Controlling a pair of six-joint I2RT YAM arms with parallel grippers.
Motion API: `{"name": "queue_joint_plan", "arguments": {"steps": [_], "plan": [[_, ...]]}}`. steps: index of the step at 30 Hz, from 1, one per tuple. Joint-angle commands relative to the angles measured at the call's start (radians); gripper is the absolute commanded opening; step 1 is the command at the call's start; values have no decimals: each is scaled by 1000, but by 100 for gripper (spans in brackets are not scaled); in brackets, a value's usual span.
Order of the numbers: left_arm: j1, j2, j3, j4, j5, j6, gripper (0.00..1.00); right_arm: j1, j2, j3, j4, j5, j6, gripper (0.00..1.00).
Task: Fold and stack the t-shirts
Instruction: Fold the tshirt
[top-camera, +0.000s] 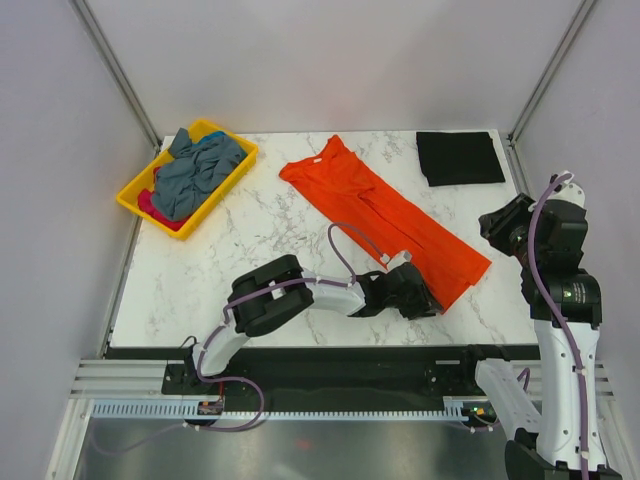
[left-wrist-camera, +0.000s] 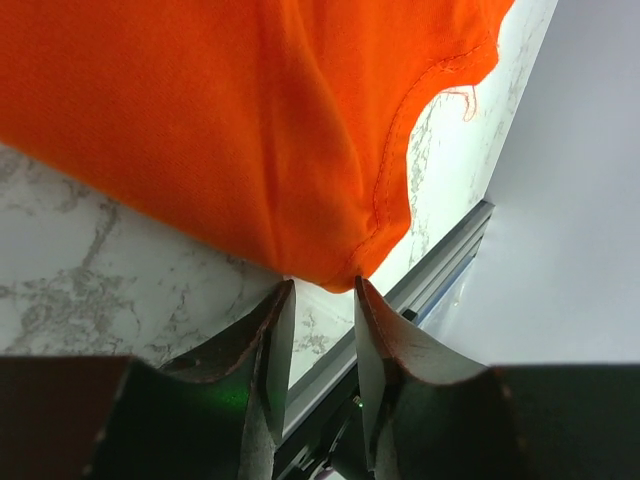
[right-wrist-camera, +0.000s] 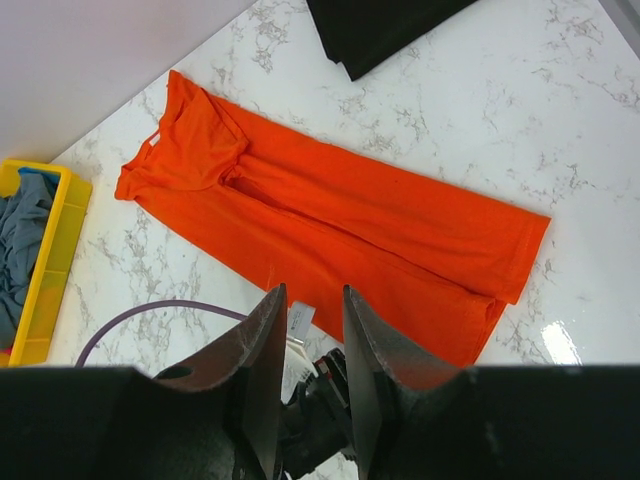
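Your left gripper (left-wrist-camera: 322, 290) sat low at the near-right end of the orange t-shirt (top-camera: 385, 215). Its fingers were apart with a clear gap. The hem corner hung right at the tips, and the wrist view didn't show it pinched.

The shirt lay as a long strip running diagonally across the marble table (top-camera: 250, 265), collar toward the far left, hem toward the near right. The left arm was stretched flat along the near side to reach it, and its purple cable (top-camera: 345, 240) looped up over the shirt's near edge.

Your right gripper (right-wrist-camera: 313, 295) was held high by the table's right edge, jaws apart, nothing between them, well apart from the cloth.

The black t-shirt (top-camera: 460, 157) lay folded flat in the far-right corner, apart from the orange one.

The yellow tray (top-camera: 220, 192) sat at the far left, holding bunched grey-blue t-shirts (top-camera: 195, 170) with a pink one (top-camera: 148, 202) showing under them.
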Motion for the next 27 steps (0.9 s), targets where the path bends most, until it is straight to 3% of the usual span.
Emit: {"name": "queue_joint_plan", "arguments": {"steps": [1,9,16,21,27], "plan": [[2,35,21,-31,-49,-46,38,-4,-16,0,6,-7,14,37],[1,44,24,-19,-49,-63,29,-4,-19,-6,0,-16,-2,37],[2,-3,-28,-25,-46,-45,2,-4,-11,-8,-14,-52,-12,37],[4,-135,-144,-87,-52,14,2,5,10,-14,-21,-67,-49,38],[5,-340,-444,-60,-31,57,2,7,41,-40,-17,-76,-63,38]]}}
